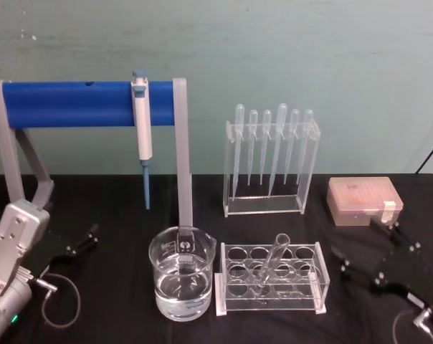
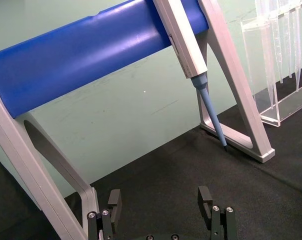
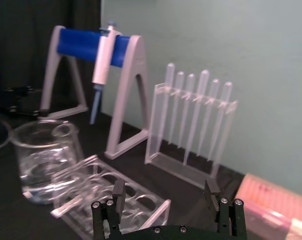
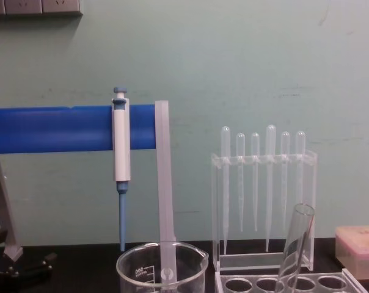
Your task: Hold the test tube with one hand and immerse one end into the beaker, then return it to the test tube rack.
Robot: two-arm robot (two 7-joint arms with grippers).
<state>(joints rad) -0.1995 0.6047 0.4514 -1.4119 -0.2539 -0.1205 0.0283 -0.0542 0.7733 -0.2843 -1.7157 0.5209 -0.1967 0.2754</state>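
Note:
The test tube (image 1: 272, 259) leans in the clear rack with round holes (image 1: 313, 295) at the front centre of the table; its open rim (image 4: 302, 210) rises above the rack in the chest view. Left of the rack stands the beaker (image 1: 182, 276), part full of clear liquid, also seen at the beaker (image 4: 162, 268) and the beaker (image 3: 45, 159). My right gripper (image 1: 360, 244) moves above the table to the right of the rack, open and holding nothing (image 3: 164, 192). At the table's front left my left gripper (image 2: 160, 200) is parked, open and holding nothing.
A white-and-blue pipettor (image 1: 142, 129) hangs on a blue-barred stand (image 1: 66, 104) behind the beaker. A clear stand of plastic pipettes (image 1: 272, 161) is behind the rack. A pink tip box (image 1: 364, 201) sits at the back right. A cable (image 1: 62, 301) loops by the left arm.

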